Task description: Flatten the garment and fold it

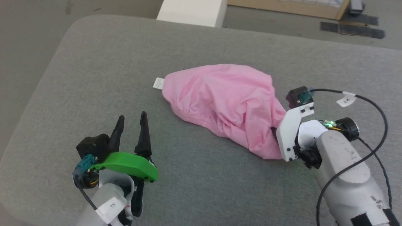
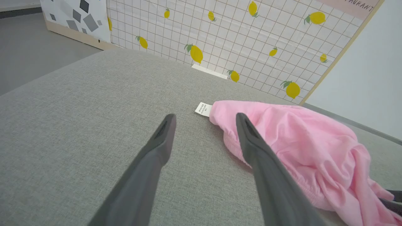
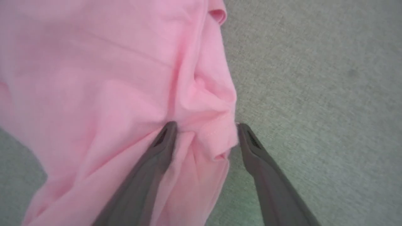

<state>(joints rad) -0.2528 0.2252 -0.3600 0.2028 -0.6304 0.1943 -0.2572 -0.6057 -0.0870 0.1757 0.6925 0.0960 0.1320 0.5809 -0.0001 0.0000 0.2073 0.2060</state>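
Right jaws, spread wide, straddle a fold of the garment.

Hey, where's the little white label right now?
In the head view the label sticks out from the left end of the shorts onto the grey cushion, ahead of the open left gripper.

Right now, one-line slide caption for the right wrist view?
Open right gripper straddling a bunched fold of the pink shorts on the grey upholstered surface.

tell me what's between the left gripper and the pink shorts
Bare grey cushion: in the head view nothing lies between the open left gripper and the garment.
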